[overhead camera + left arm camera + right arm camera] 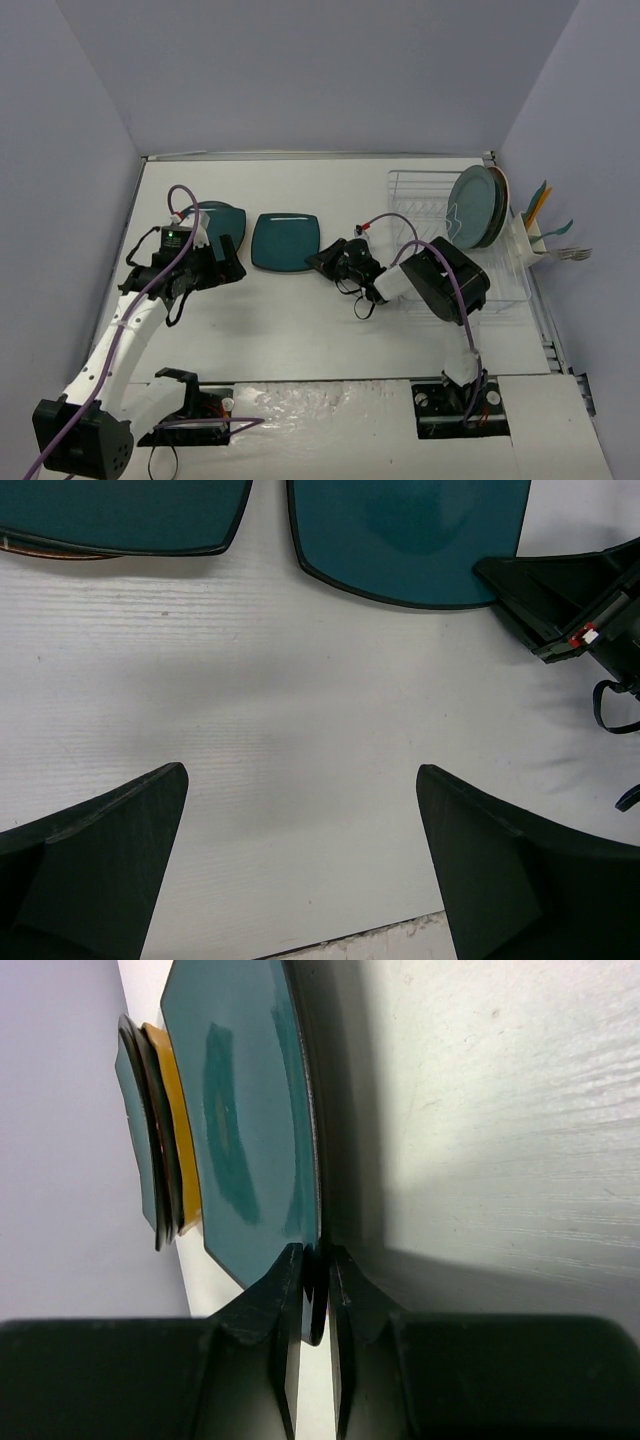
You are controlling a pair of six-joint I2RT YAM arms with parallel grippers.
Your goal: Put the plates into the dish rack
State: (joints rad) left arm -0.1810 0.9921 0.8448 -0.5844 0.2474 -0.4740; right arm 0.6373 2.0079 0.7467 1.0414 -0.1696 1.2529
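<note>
A dark teal squarish plate [285, 242] lies flat on the table; it also shows in the left wrist view [410, 540] and the right wrist view [240, 1140]. My right gripper [326, 262] [315, 1252] is shut on its right rim. At the left lies a stack of plates [222, 222] [120, 515] [150, 1130], a teal one on top and an orange-yellow one under it. My left gripper [228, 262] [300, 780] is open and empty over bare table just in front of the stack. The white wire dish rack [420, 200] stands at the right with round teal plates [475, 208] upright in it.
A utensil holder [535, 235] with several utensils hangs on the rack's right side. Walls close the table at the back and both sides. My right gripper's body shows in the left wrist view [570, 610], beside the squarish plate.
</note>
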